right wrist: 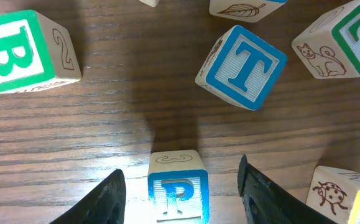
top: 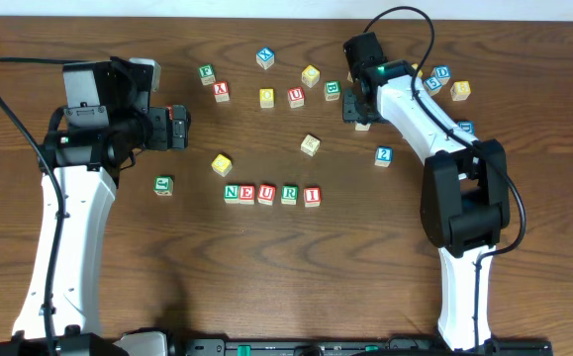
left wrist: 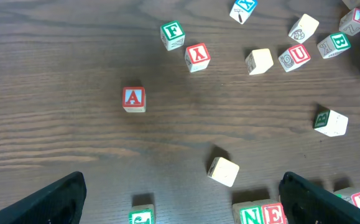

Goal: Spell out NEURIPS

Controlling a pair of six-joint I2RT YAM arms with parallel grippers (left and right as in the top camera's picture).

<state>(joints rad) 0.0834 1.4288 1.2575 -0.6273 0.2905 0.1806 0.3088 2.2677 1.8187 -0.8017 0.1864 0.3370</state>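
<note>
Five cubes stand in a row near the table's middle: green N point(top: 232, 193), red E point(top: 248, 193), red U point(top: 266, 194), green R point(top: 289, 193), red I point(top: 312, 195). The blue P cube point(right wrist: 178, 190) sits on the wood between the fingers of my right gripper point(right wrist: 180, 186), which is open with a gap on both sides of the cube. From overhead that gripper point(top: 360, 114) hides most of the P cube. A yellow-faced cube point(top: 222, 163) lies above the row's left end. My left gripper point(top: 172, 127) is open and empty, left of the loose cubes.
Loose cubes lie at the back: F point(top: 207, 74), A point(top: 221, 90), X point(top: 265, 57), B point(top: 333, 90), another red U point(top: 295, 96). Close to the right gripper are T point(right wrist: 242, 65), Z point(right wrist: 354, 37) and a ladybird cube point(right wrist: 335, 190). A green cube point(top: 163, 185) sits left of the row.
</note>
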